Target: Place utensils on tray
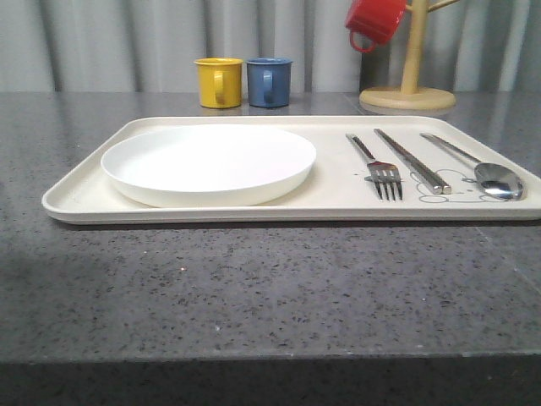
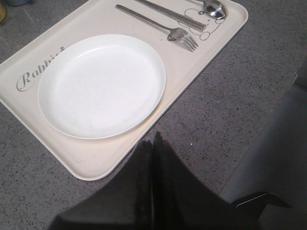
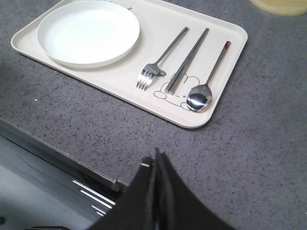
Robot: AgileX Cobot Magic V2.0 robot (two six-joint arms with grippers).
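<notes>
Fork (image 1: 382, 167), chopsticks (image 1: 412, 161), spoon (image 1: 483, 172) lie side by side on tray (image 1: 84, 190), right of plate (image 1: 208, 164); task looks complete; left gripper (image 2: 152, 158) and right gripper (image 3: 156, 165) clenched, empty, above counter (image 1: 254, 288); best to hold clear.

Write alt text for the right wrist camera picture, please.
A cream tray on a grey speckled table holds a white plate and, beside it, a fork, chopsticks and a spoon lying side by side. The right end effector is shut, over the table short of the tray.
</notes>
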